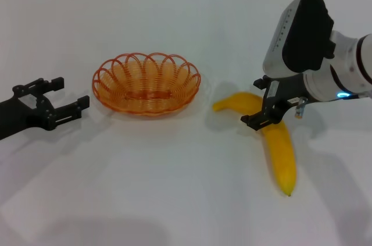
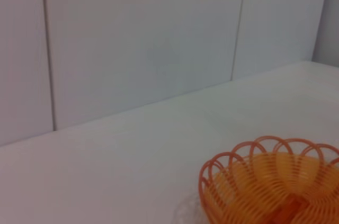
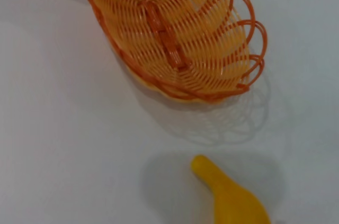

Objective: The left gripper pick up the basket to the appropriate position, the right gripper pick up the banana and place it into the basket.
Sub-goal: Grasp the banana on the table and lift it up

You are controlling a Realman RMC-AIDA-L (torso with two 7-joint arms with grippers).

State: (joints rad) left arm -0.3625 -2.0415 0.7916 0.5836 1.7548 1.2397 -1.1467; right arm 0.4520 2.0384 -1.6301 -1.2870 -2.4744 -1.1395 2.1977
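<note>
The orange wire basket (image 1: 146, 105) stands empty on the white table, left of centre. My left gripper (image 1: 70, 95) is open and empty, low over the table just left of the basket and apart from it. The yellow banana (image 1: 280, 153) lies on the table to the right of the basket. My right gripper (image 1: 260, 103) is open, its fingers straddling the banana's bend. The left wrist view shows part of the basket (image 2: 265, 181). The right wrist view shows the basket (image 3: 175, 33) and the banana's near end (image 3: 230, 200).
The white table (image 1: 174, 188) ends at a panelled white wall (image 2: 148, 38) at the back. The bulky white body of the right arm (image 1: 302, 31) hangs over the table's right side.
</note>
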